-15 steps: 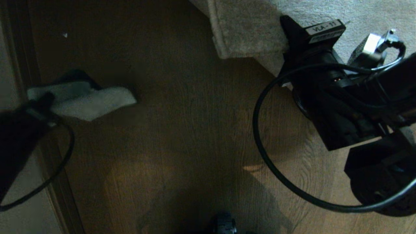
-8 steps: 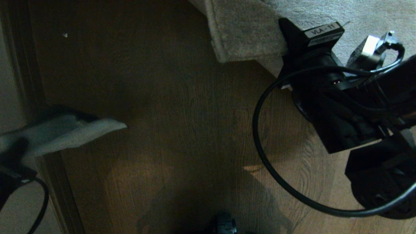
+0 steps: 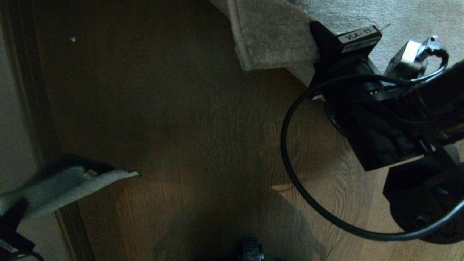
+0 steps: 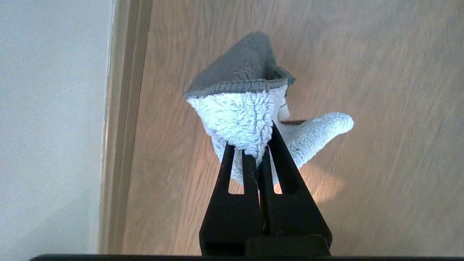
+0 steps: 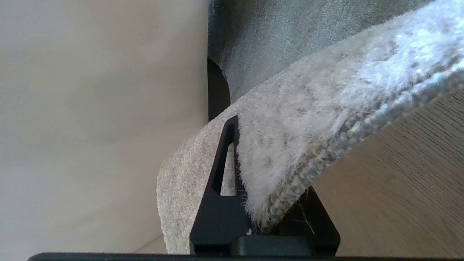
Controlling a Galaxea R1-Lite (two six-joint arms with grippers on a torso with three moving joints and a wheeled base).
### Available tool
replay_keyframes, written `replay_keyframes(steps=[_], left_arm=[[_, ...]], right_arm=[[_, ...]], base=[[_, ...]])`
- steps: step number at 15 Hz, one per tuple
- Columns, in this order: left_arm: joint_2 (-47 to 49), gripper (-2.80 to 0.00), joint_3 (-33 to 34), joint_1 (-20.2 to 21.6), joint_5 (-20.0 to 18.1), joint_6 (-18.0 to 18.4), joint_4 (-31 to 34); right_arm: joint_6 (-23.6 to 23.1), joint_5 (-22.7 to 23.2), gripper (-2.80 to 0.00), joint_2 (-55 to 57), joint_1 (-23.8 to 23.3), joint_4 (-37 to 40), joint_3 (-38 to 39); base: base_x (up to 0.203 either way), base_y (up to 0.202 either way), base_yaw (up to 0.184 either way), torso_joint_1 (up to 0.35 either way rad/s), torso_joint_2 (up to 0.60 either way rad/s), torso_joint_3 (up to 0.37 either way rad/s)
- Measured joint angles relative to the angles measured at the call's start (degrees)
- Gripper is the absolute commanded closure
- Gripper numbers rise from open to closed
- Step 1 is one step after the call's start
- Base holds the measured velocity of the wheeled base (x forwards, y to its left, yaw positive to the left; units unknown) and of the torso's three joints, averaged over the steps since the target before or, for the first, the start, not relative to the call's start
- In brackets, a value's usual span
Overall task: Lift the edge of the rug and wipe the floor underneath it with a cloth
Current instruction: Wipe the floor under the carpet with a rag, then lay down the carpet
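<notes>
The rug edge [image 3: 268,40] is raised off the floor [image 3: 203,127] at the top of the head view, its corner curling up. My right gripper [image 5: 259,148] is shut on that rug edge [image 5: 308,137]; one of its fingers is hidden under the pile. The pale grey-green cloth [image 3: 65,185] hangs at the lower left, above the floor by the baseboard. My left gripper [image 4: 253,145] is shut on a bunched fold of the cloth [image 4: 243,112], which droops past the fingertips with a small white tag showing.
A dark baseboard [image 3: 40,108] and pale wall [image 3: 14,108] run along the left side. My right arm and its looping black cable [image 3: 290,163] cover the right side. A dark part of the robot [image 3: 250,250] shows at the bottom edge.
My left gripper has drawn the cloth back toward the lower left corner of the head view, along the baseboard. The right gripper has kept its hold on the lifted rug edge.
</notes>
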Motion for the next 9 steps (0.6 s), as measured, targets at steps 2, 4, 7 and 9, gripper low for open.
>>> replay_keyframes(steps=[2, 4, 7, 9], left_arm=[[-7.46, 0.00, 0.02, -0.15, -1.76, 1.14, 8.15], [-16.30, 0.00, 0.02, -0.04, -3.74, 3.66, 17.22], [-31.19, 0.00, -0.77, 2.04, -9.95, 8.58, 33.20], [-38.46, 0.00, -1.96, 3.06, -14.83, 11.92, 44.42]], right_arm=[[0.10, 0.00, 0.00, 0.09, -0.01, 0.02, 0.01], [0.15, 0.00, 0.00, 0.17, -0.01, 0.00, 0.00], [0.15, 0.00, 0.00, 0.21, -0.04, 0.02, -0.16], [0.12, 0.00, 0.00, 0.23, -0.01, 0.00, -0.16]], base=[[0.000, 0.000, 0.000, 0.000, 0.00, 0.000], [0.000, 0.000, 0.000, 0.000, 0.00, 0.000], [0.000, 0.000, 0.000, 0.000, 0.00, 0.000], [0.000, 0.000, 0.000, 0.000, 0.00, 0.000]])
